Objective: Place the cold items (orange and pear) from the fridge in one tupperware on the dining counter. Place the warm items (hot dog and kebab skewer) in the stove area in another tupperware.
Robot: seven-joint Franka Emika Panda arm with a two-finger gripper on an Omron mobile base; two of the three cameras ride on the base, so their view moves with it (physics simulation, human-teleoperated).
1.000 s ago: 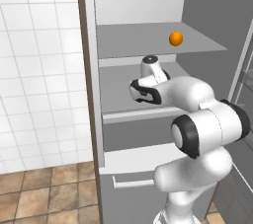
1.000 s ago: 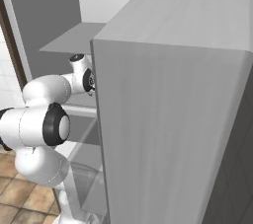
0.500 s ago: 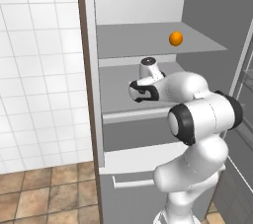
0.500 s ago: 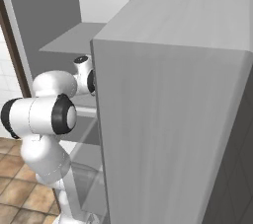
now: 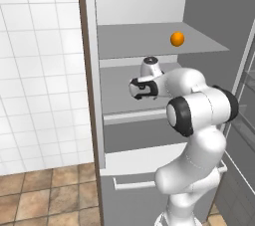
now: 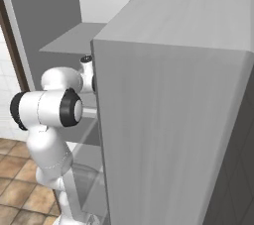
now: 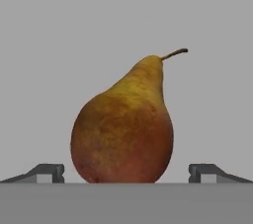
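Between the wide-open jaws, straight ahead, pear (image 7: 122,129) stands centred, apparently untouched; long axis upright in hand view, stem tilted right; orange (image 5: 177,39) one shelf up.

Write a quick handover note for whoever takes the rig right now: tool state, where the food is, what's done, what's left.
Tool: open, holding nothing, fingertips either side of the pear, reaching into the fridge.
Pear: straight ahead of the tool, ungrasped.
Orange: on the fridge's upper shelf.
Done: nothing packed, judging by both fruits in the fridge.
Left: grasp pear, then orange, into one tupperware; hot dog and skewer into another.
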